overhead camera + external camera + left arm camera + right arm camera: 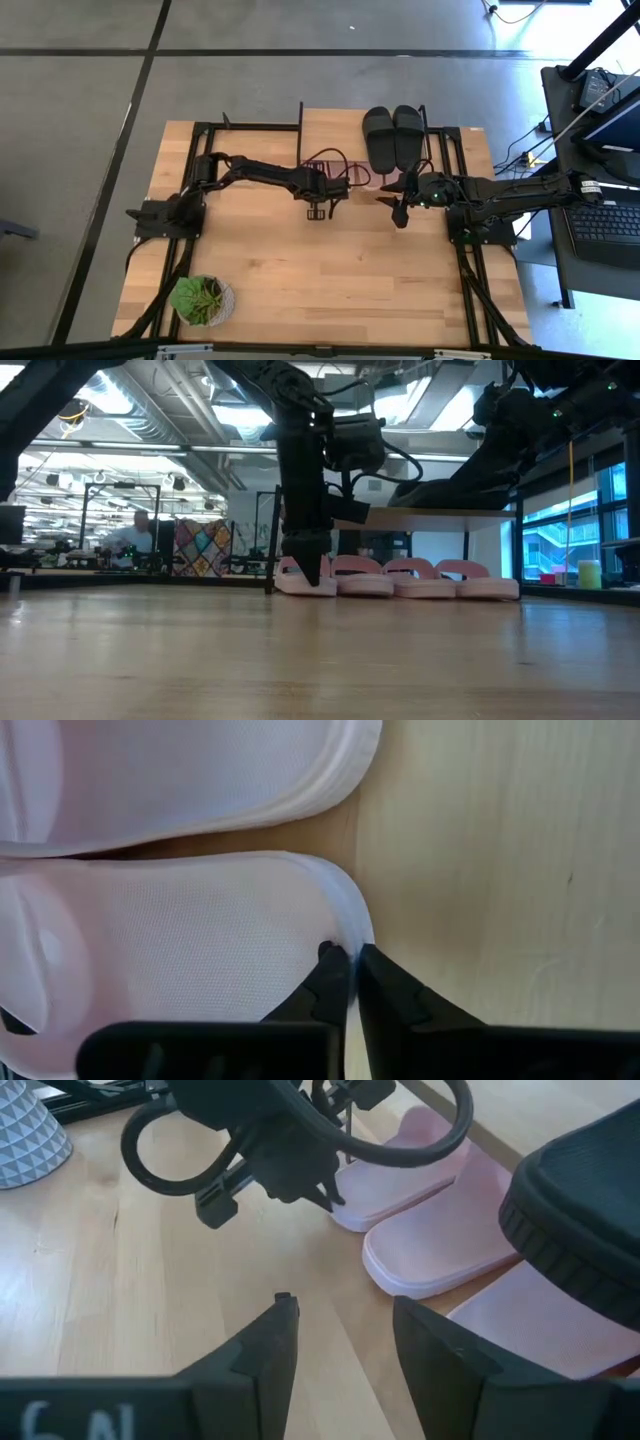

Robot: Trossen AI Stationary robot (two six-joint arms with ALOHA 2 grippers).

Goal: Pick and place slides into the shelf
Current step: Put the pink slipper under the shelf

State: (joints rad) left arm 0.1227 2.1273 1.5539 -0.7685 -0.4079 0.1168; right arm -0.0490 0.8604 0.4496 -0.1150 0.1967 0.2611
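The pale wooden tabletop [500, 870] shows a fine straight grain and a soft satin sheen. The light pink foam slides [180, 960] have a matt, finely pebbled footbed with a smooth moulded rim. The two black foam slides [394, 135], lying on the shelf's light wooden plank top [330, 130] at the table's far edge, look dull and smooth.

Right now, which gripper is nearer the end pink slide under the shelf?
Left. The left gripper is shut on that pink slide's rim, under the shelf. The right gripper hangs open over bare table beside the row, touching nothing.
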